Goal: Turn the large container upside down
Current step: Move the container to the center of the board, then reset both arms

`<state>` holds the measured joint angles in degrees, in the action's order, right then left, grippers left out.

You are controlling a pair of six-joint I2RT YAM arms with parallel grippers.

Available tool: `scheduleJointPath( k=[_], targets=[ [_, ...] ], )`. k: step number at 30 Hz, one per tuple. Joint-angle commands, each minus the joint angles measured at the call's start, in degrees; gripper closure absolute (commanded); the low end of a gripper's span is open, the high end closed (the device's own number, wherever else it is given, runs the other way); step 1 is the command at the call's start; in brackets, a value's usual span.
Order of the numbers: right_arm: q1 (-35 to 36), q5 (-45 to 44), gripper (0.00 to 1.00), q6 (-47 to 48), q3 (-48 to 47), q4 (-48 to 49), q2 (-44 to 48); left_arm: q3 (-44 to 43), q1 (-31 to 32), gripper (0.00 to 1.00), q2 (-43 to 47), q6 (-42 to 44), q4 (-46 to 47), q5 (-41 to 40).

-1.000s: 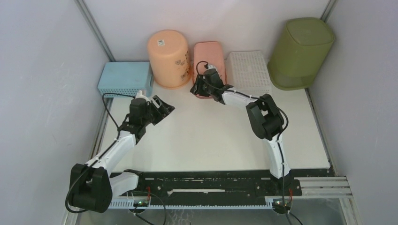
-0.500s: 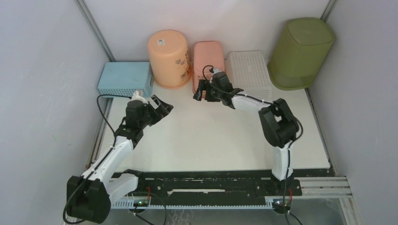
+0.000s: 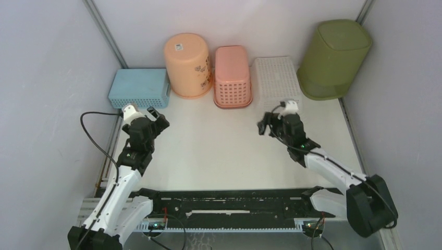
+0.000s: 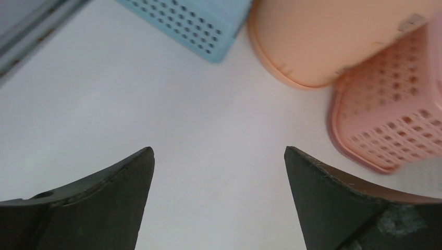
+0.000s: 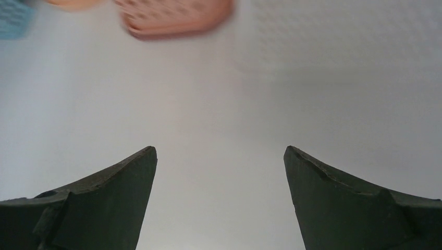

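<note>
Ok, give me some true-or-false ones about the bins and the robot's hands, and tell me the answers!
1. The green bin stands in the far right corner. True.
2. The left hand holds the blue basket. False: it is open and empty.
3. The pink basket sits between the peach bucket and the white basket. True.
4. The right hand grips the green bin. False: it is open, holds nothing, and is well short of the bin.

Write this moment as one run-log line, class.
green bin: base up, far-right corner | left pincer: open, empty | right pincer: open, empty
</note>
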<state>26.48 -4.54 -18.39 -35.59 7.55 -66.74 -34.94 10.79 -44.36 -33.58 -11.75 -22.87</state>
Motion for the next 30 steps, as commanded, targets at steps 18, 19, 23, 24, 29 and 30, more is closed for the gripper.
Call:
scheduleJointPath(
  k=[18, 19, 23, 24, 29, 30],
  targets=[
    [-22.94, -17.03, 0.0, -2.11, 17.82, 7.67, 15.67, 4.46, -2.41, 0.0, -7.49, 13.83, 17.4, -23.64],
    [-22.95, -17.06, 0.0, -1.79, 18.76, 9.31, 15.27, 4.64, -2.74, 0.0, -8.3, 14.67, 18.88, -24.04],
    [-23.2, -14.28, 0.0, -0.24, 20.35, 15.06, 13.14, 7.96, -5.44, 0.0, -11.59, 20.36, 29.96, -18.88],
    [-23.27, -14.23, 0.0, -0.46, 19.89, 14.93, 11.8, 8.53, -6.35, 0.0, -12.23, 20.32, 31.62, -17.62],
    [-25.09, -8.52, 0.0, 0.81, 15.96, 11.51, 6.46, 8.62, -10.13, 0.0, -14.61, 18.88, 32.27, -12.35],
    [-24.95, -8.36, 0.0, 1.2, 15.79, 11.55, 6.75, 8.54, -10.31, 0.0, -14.9, 19.09, 32.39, -11.99]
  ],
)
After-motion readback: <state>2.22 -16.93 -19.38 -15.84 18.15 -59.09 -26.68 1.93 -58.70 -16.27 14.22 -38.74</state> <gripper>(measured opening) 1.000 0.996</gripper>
